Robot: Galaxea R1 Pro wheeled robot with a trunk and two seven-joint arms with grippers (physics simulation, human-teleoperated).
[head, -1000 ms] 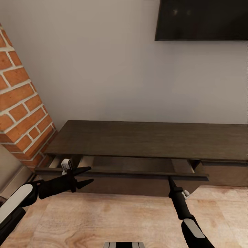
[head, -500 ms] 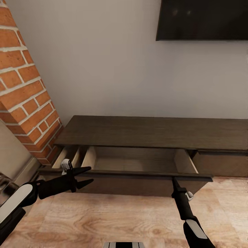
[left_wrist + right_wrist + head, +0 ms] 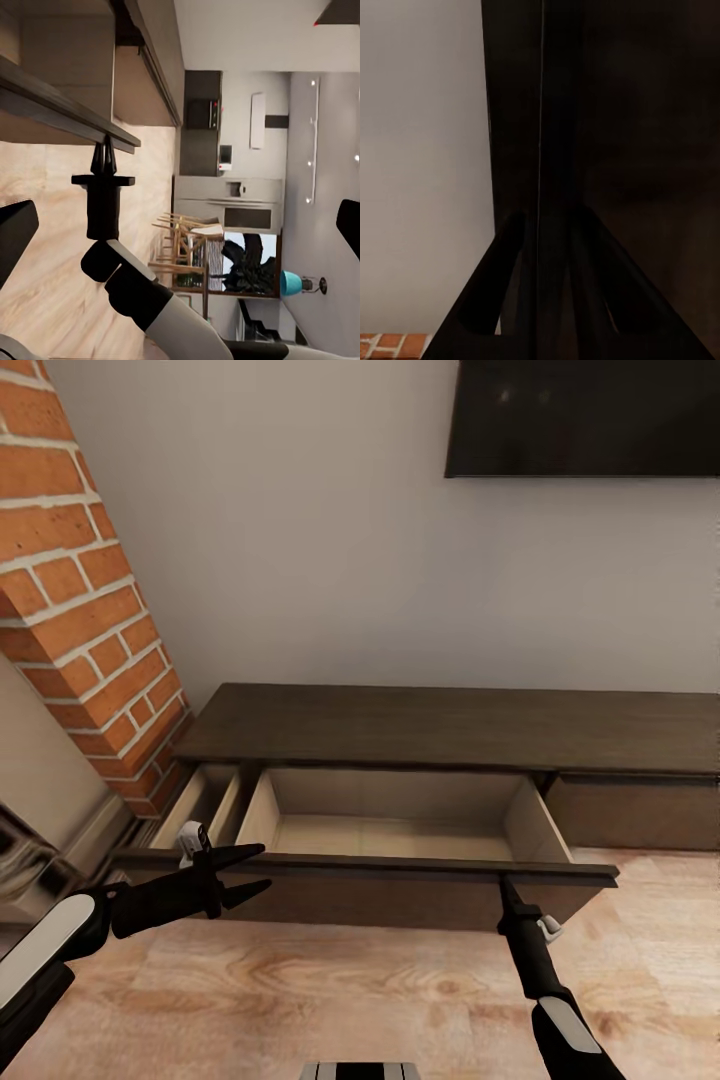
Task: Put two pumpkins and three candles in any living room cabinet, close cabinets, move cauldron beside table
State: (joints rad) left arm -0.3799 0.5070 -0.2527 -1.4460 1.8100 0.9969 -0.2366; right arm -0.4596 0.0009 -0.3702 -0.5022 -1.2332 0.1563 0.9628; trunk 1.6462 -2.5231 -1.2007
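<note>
Cabinet (image 3: 440,725): against the wall, its wide drawer (image 3: 380,875) standing pulled out, beige inside bare. Our right gripper (image 3: 503,885) pinched the drawer's front edge, serving as its handle. Our left gripper (image 3: 252,868) hung spread, holding nothing, free to fetch pumpkins or candles, we judged.

The cabinet (image 3: 440,725) has its wide drawer (image 3: 400,830) pulled out, and the pale inside is open from above, with room to reach down between its side walls. The drawer's dark front edge (image 3: 370,863) runs across at 6 o'clock of that opening, where the right pincer (image 3: 503,884) (closed to a point) touches it. The left pincer (image 3: 250,868), fingers apart, sits just before the same edge. A brick pillar (image 3: 90,610) blocks the side at 9 o'clock.
</note>
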